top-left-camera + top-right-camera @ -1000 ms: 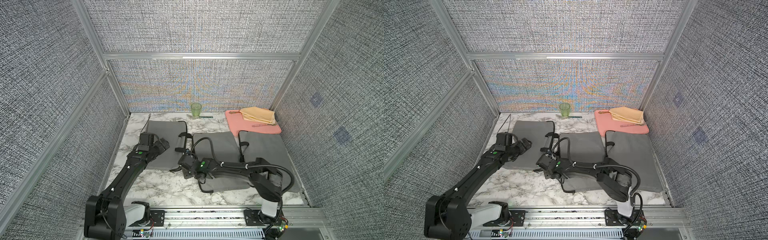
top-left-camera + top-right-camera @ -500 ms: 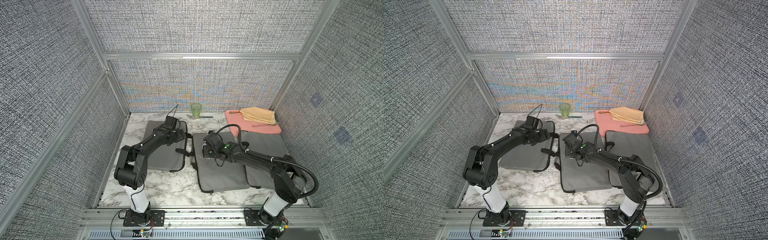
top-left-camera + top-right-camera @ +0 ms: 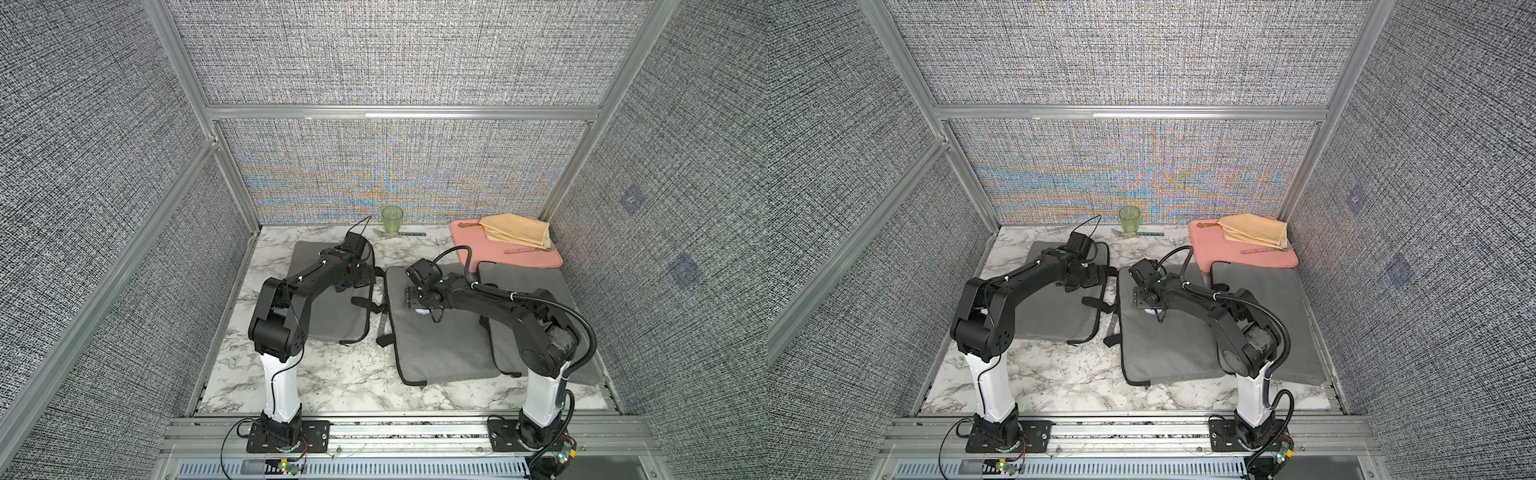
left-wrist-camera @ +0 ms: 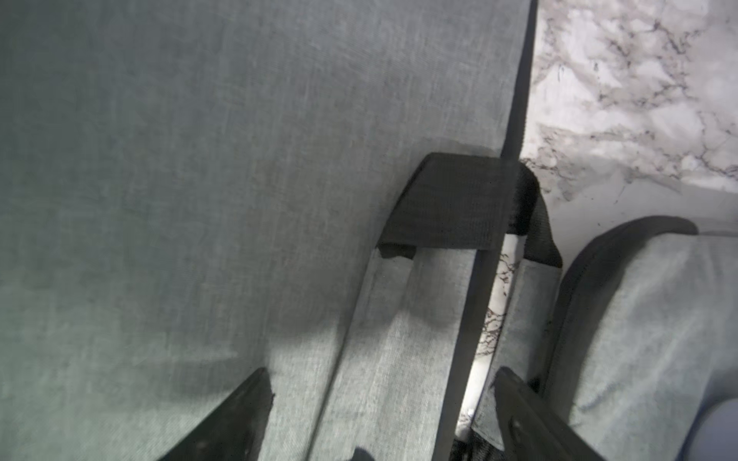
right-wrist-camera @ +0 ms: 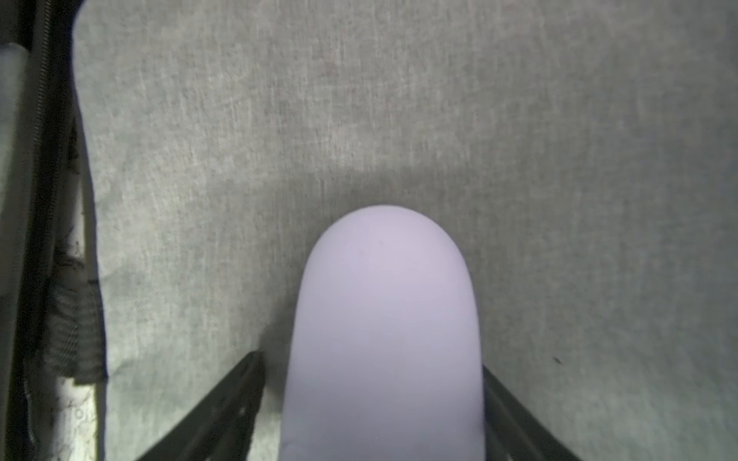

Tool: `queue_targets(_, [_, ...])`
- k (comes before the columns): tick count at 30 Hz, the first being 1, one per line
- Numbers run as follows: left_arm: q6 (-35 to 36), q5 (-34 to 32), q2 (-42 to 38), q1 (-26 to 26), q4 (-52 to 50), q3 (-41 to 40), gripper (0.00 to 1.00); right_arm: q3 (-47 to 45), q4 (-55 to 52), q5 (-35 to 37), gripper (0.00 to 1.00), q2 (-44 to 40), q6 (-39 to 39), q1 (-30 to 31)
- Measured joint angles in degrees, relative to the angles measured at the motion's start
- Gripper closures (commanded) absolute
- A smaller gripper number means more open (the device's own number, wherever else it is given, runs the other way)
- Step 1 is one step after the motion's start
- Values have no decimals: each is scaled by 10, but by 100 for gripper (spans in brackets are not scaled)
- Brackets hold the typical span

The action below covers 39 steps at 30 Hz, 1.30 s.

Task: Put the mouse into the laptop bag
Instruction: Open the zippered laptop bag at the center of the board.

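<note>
Grey woven walls (image 3: pixel 104 145), aluminium frame (image 3: pixel 399 112), marble tabletop (image 3: pixel 340 374)

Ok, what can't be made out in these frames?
- right gripper: whether its fingers touch the mouse; blurred, shadowed, right wrist view.
- mouse's near end: cut off by that view's edge; both top views show only a sliver under the gripper.
- laptop bag beneath: open or zipped, no view shows.

Front marble (image 3: pixel 332 386) open; laptop bag (image 3: pixel 336 324) straps (image 3: pixel 365 304) clutter mid gap.
</note>
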Motion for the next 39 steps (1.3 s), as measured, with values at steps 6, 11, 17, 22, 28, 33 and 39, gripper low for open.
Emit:
queue_targets(6, [11, -13, 23, -14, -19, 17, 13, -3, 7, 4, 15, 4, 0, -6])
queue_targets(11, [19, -30, 42, -17, -34, 34, 26, -16, 18, 9, 34, -3, -2, -8])
queue_targets(17, [31, -36, 87, -19, -50, 79, 60, -25, 21, 4, 51, -13, -1, -10])
queue_targets(22, [33, -27, 99, -21, -55, 96, 97, -31, 10, -12, 54, -34, 0, -9])
queue_targets(28, [12, -31, 71, -21, -115, 140, 100, -41, 5, -26, 54, -84, 1, -1])
queue_targets(33, [-3, -46, 10, -21, -160, 171, 100, -39, 18, -44, 55, -105, 2, 27])
queue_targets(39, [-7, -50, -47, -20, -200, 183, 100, 5, 54, -75, 56, -67, 15, 58])
